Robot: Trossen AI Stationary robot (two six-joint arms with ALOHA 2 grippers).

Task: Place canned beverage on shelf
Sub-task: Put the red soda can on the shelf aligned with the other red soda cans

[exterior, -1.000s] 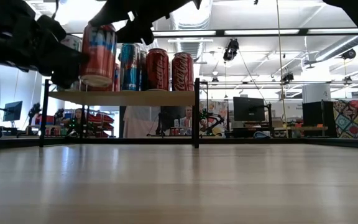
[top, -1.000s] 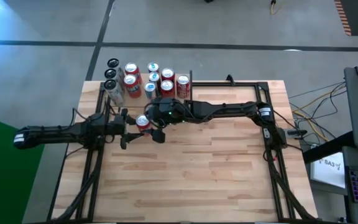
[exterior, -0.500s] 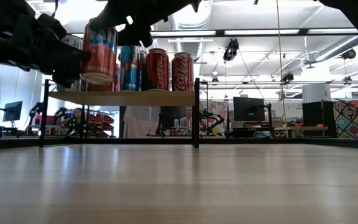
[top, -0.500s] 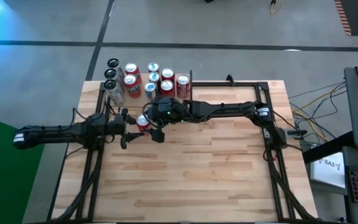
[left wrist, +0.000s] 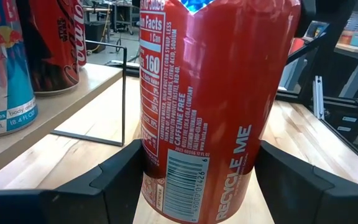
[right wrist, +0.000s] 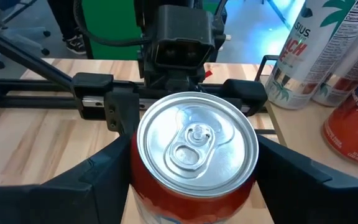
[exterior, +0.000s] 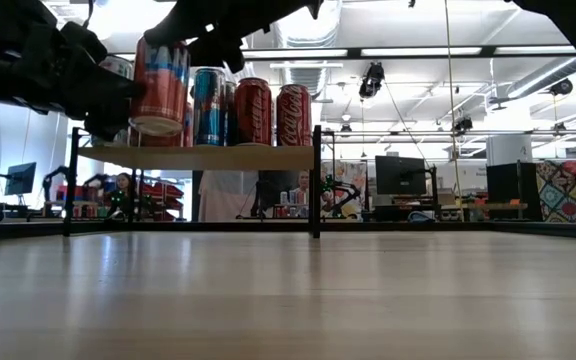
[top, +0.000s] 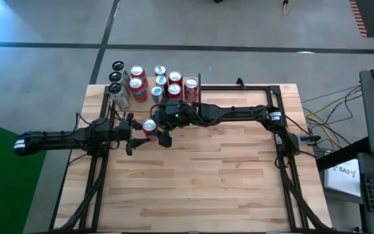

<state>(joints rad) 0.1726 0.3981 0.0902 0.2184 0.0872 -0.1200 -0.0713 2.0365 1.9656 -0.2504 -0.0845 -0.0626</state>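
A red beverage can [top: 150, 126] hangs upright in the air just in front of the shelf [exterior: 198, 156], its base a little above the board's level in the low view. My left gripper [left wrist: 197, 180] reaches in level from the table's left and is shut on the can. My right gripper [right wrist: 194, 162] comes from the table's right, slanting down, and is shut on the same can [right wrist: 194, 146] near its silver top. The shelf, a light wooden board on black uprights at the table's far left, carries several cans [exterior: 253, 110]. My left gripper pinches the can's lower wall [left wrist: 166, 180] between its two fingers [left wrist: 114, 177], coming level from the table's left. The can stands upright in the hold, clear of table and shelf. My right gripper has a finger [right wrist: 104, 171] on each side of the can's upper wall [right wrist: 143, 183] just under the rim. It comes from the table's right, slanting down.
Red, blue-and-silver and tall white cans [top: 158, 81] crowd the shelf close behind the held can; tall printed cans [right wrist: 319, 50] stand beside it. A black frame rail [top: 239, 86] runs along the table's far edge. Bare tabletop [top: 206, 182] spreads toward the near side.
My right gripper's fingers have closed in on the top of the red can, which my left gripper keeps holding. Both arms and the can have otherwise stayed where they were.
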